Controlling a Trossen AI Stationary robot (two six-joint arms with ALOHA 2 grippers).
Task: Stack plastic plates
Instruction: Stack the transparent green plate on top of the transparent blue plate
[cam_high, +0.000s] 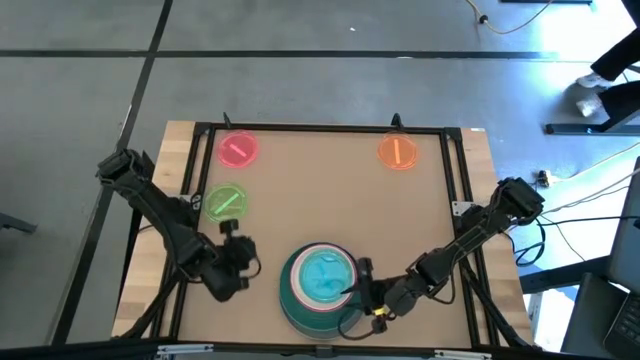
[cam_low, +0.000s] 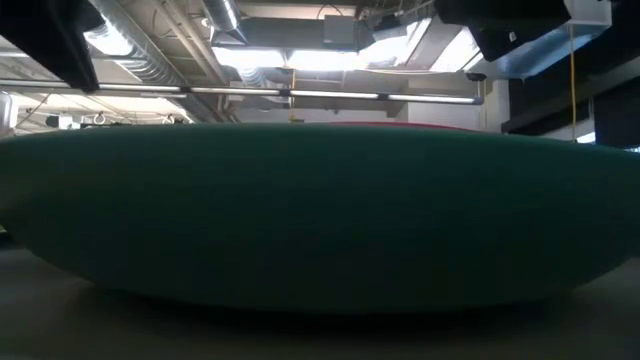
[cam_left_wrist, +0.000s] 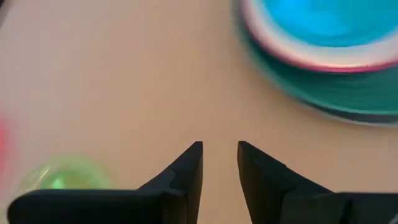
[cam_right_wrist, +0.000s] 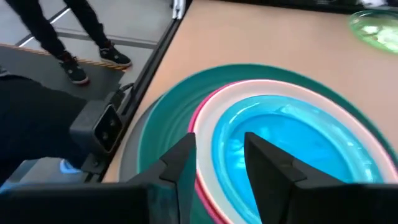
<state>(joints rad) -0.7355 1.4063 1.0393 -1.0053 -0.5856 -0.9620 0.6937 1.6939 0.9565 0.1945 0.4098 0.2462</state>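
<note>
Stack of plates (cam_high: 318, 290): near the front edge of the desk (cam_high: 330, 200), middle. Teal plate (cam_high: 290, 300) the widest one showing, a grey rim possibly under it (hard to tell from the right wrist view). Above it a magenta plate (cam_right_wrist: 200, 124), then a pale rim, then a translucent blue plate (cam_high: 325, 275) on top. Fills the low view as a dark teal mass (cam_low: 320, 220).

Green plate (cam_high: 227, 203): small, translucent, lying alone on the desk's left side, near the left arm.

Pink plate (cam_high: 238, 150): small, far left corner, apart from the green one.

Orange plate (cam_high: 398, 152): small, far right corner, well apart from the rest.

Left pincer (cam_high: 243, 262): just left of the stack, between it and the green plate. Fingers a narrow gap apart, nothing between them, over bare desk in the left wrist view (cam_left_wrist: 219, 149).

Right pincer (cam_high: 358, 283): at the right rim of the stack. Fingers parted, straddling the magenta and pale rims (cam_right_wrist: 219, 144), holding nothing.

Person's legs and shoes (cam_right_wrist: 74, 43): on the floor beside the desk.
</note>
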